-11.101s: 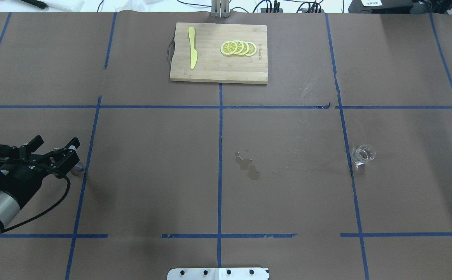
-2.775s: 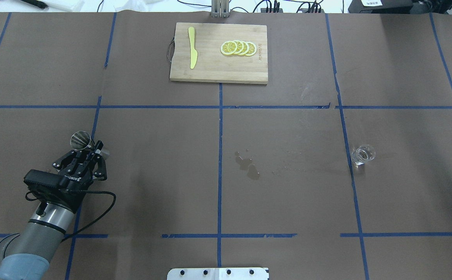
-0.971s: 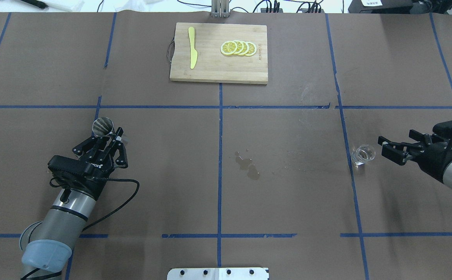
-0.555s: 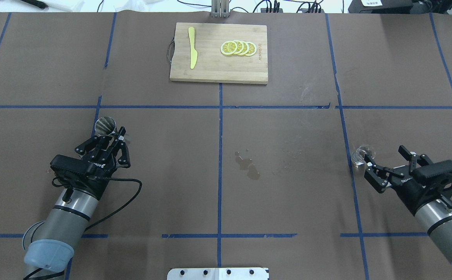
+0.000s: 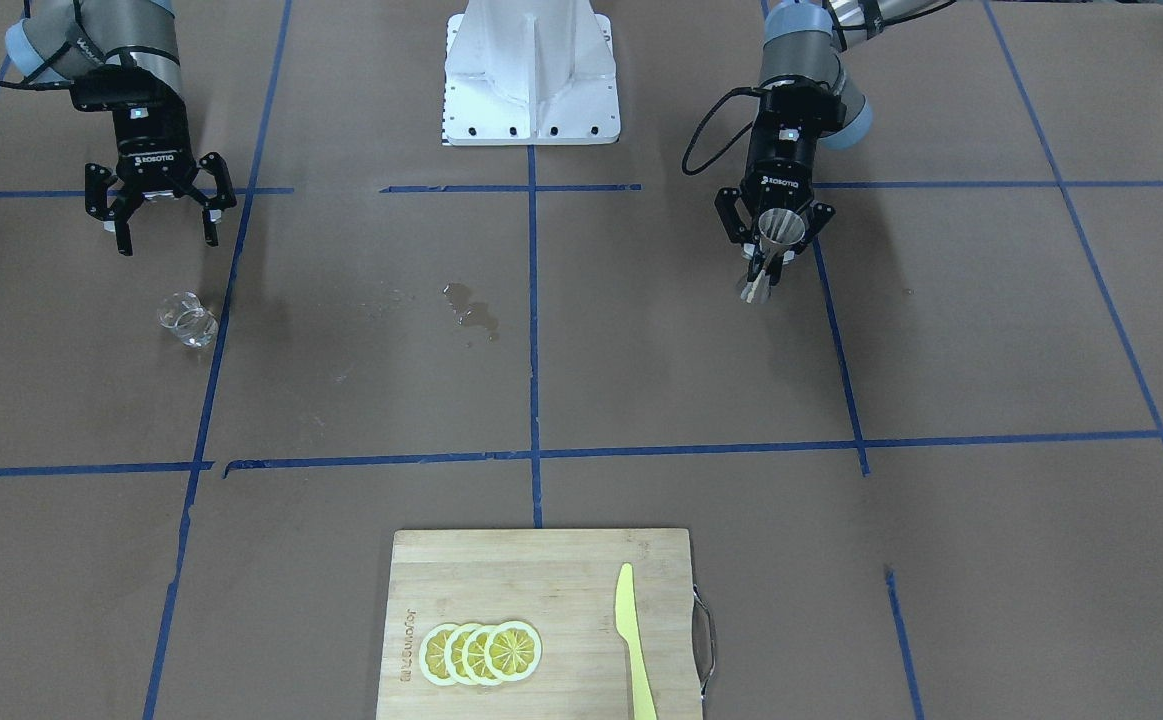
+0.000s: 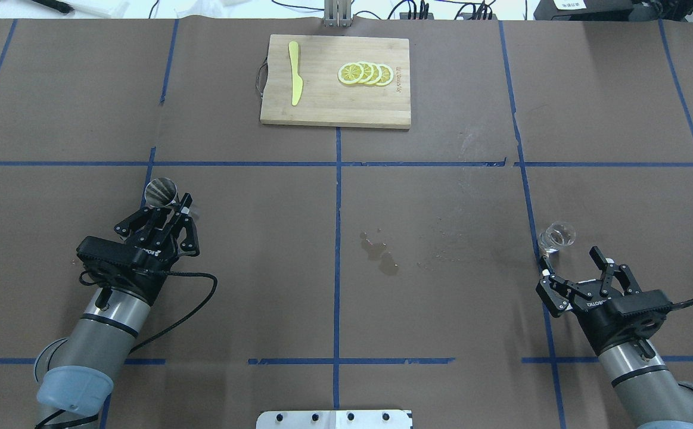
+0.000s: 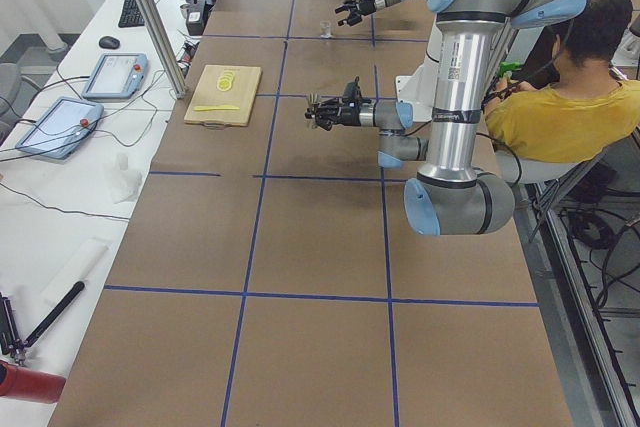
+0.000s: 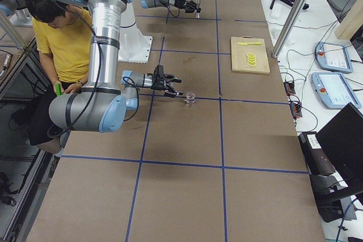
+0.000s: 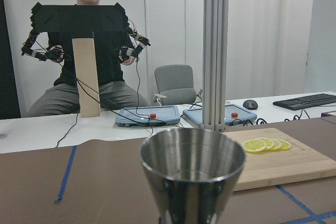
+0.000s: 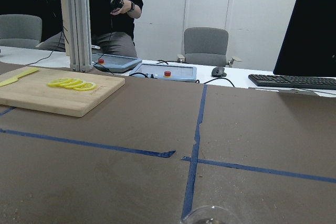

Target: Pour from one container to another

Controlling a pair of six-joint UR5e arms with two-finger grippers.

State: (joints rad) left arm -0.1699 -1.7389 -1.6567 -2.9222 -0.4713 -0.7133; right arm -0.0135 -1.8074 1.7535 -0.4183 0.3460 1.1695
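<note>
The steel jigger (image 6: 160, 192) is held at its waist, off the table and upright, by my left gripper (image 6: 170, 210), which is shut on it. It fills the left wrist view as a jigger (image 9: 191, 177) and shows front-on as a jigger (image 5: 776, 230) in the left gripper (image 5: 767, 262). The clear glass cup (image 6: 556, 236) stands on the table at the right, also seen as a cup (image 5: 187, 320). My right gripper (image 6: 577, 271) is open just short of the cup on the robot's side, again as the right gripper (image 5: 165, 240). Only the cup's rim (image 10: 210, 214) shows in the right wrist view.
A wooden cutting board (image 6: 328, 107) with lemon slices (image 6: 365, 73) and a yellow knife (image 6: 294, 72) lies at the far middle. A wet patch (image 6: 380, 254) marks the table's centre. A seated person (image 7: 580, 97) is beside the robot's base.
My left gripper closed on the jigger, lifted it and carried it forward and right. My right arm came in, swung round and now sits open behind the cup, nearer the robot.
</note>
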